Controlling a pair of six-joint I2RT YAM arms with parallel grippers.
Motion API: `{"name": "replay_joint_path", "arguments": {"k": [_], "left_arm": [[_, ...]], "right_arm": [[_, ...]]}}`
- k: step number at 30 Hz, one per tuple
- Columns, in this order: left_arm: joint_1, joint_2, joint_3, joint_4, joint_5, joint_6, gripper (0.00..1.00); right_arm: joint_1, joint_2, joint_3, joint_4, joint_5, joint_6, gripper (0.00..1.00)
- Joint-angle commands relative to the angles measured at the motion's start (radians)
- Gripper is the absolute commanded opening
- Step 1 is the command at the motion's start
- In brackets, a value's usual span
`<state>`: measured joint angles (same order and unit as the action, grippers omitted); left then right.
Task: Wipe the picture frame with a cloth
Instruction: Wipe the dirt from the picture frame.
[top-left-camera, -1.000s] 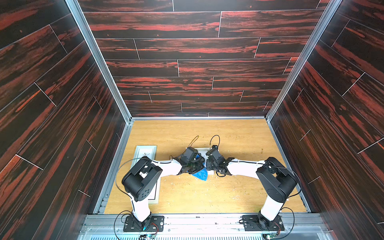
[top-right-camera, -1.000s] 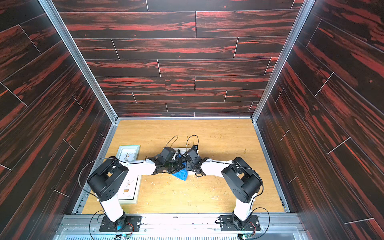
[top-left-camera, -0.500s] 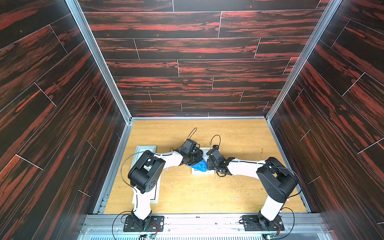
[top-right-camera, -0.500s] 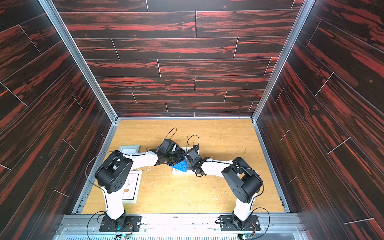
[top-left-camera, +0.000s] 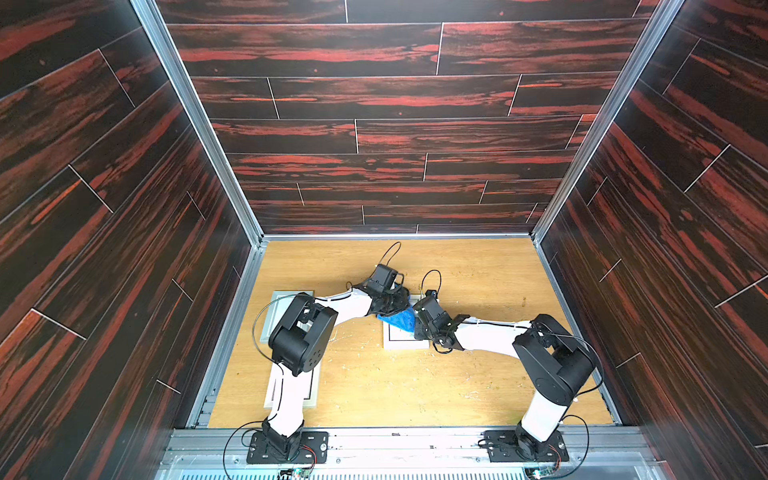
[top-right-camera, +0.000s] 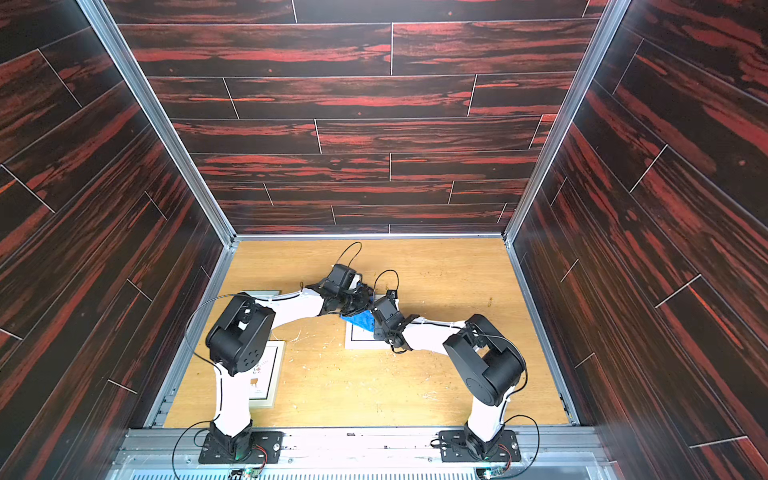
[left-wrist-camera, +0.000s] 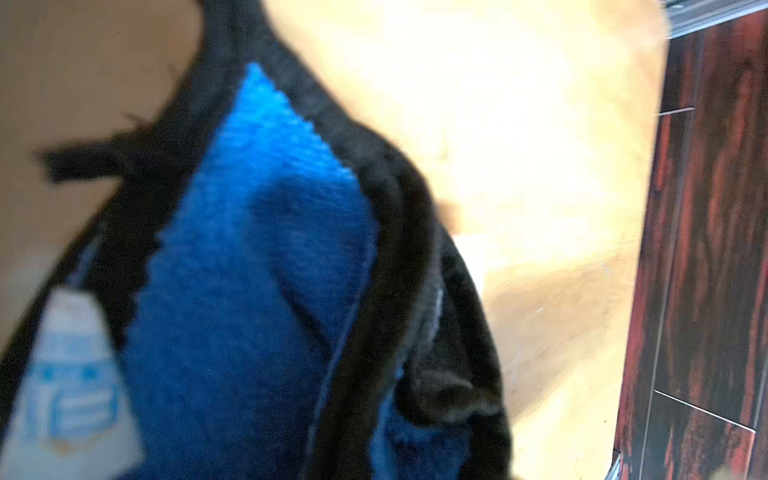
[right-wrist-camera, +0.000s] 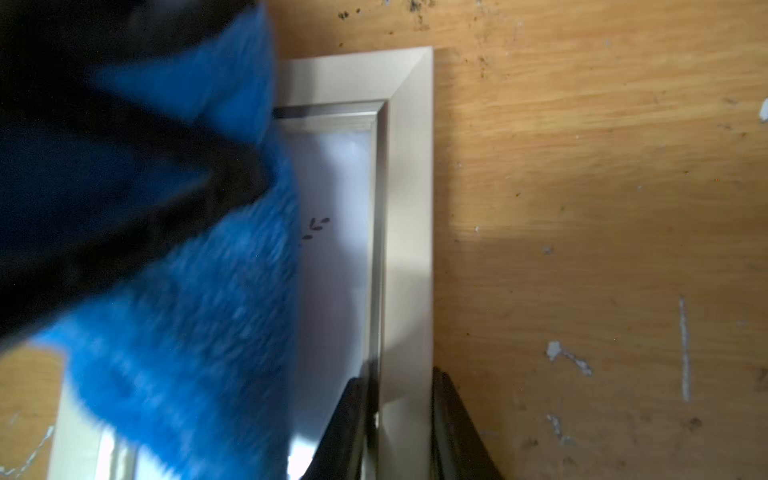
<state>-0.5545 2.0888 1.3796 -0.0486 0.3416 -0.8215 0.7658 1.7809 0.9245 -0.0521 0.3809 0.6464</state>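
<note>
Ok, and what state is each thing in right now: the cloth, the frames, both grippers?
picture frame: flat on the table, face up.
right gripper: shut on the picture frame's side rail.
cloth: bunched, lying over part of the picture frame's glass.
left gripper: shut on the cloth.
near spare frame: flat, untouched, partly under the left arm.
far spare frame: flat, untouched, partly under the left arm.

In the left wrist view, cloth (left-wrist-camera: 249, 291) blurred, table (left-wrist-camera: 498, 124) washed out by glare.
</note>
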Motion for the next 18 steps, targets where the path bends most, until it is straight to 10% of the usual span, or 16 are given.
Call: {"name": "replay_joint_path", "arguments": {"k": [1,18], "left_arm": [[-0.003,0.064,0.072,-0.03,0.034,0.048,0.03],[-0.035,0.105,0.115,-0.06,-0.019,0.079,0.03]], "right_arm": [[0.004,0.013,0.001,-0.047,0.005,-0.013,0.0],[0.004,0.014,0.008,-0.049,0.015,-0.01,0.0]]}}
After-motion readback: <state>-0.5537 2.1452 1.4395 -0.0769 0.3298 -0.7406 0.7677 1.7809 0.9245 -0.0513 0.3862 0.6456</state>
